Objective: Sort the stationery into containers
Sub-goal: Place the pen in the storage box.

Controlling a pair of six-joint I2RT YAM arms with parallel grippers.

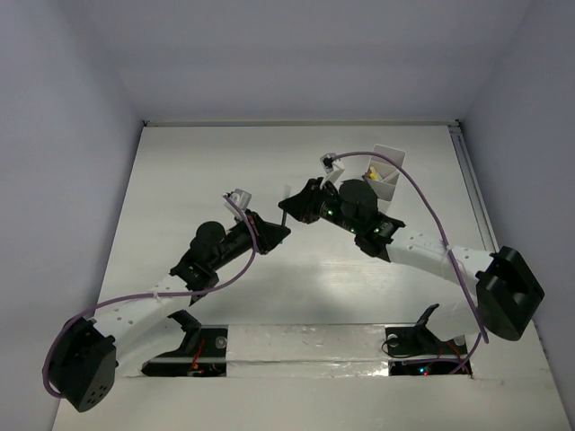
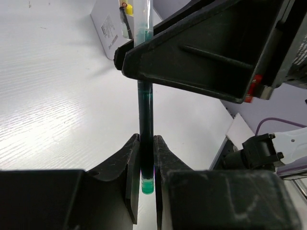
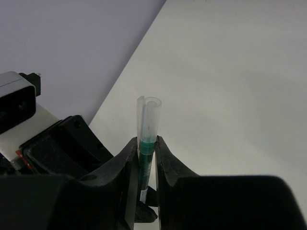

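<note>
one green pen (image 2: 145, 110) in both pincers (image 2: 146, 139) (image 3: 146, 140)

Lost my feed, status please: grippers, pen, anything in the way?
Left gripper shut on green pen. Right gripper shut on same pen, cap end. Nothing seen blocking white box.

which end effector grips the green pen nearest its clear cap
The right end effector: it clamps the thin dark green pen just below the clear cap; the left end effector grips the green plug end.
</note>
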